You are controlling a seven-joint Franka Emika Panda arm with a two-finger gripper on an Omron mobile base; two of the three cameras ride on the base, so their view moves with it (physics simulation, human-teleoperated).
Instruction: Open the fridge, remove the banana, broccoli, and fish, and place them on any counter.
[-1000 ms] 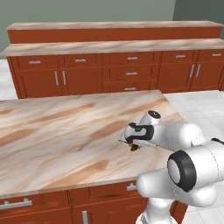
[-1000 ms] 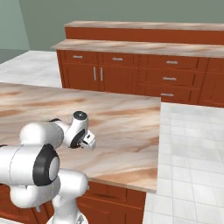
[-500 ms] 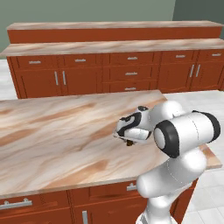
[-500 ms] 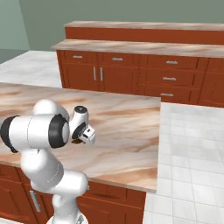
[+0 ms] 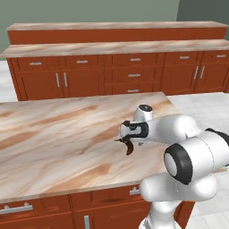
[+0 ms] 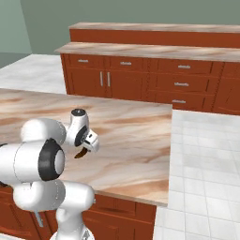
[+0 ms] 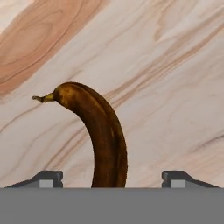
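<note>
Polished veined marble counter [image 7: 175,65] (wooden cabinets [image 5: 112,76] below); matt brown banana [image 7: 103,135].

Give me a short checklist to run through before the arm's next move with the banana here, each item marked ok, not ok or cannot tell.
1. Banana lies between the gripper fingertips: ok.
2. Fingertips stand wide apart, clear of the banana's sides: ok.
3. Banana is over the counter, away from its edges: ok.
4. Banana actually rests on the marble: cannot tell.
5. Marble around the banana is free of other things: ok.
6. Broccoli and fish already out of the fridge: cannot tell.
</note>
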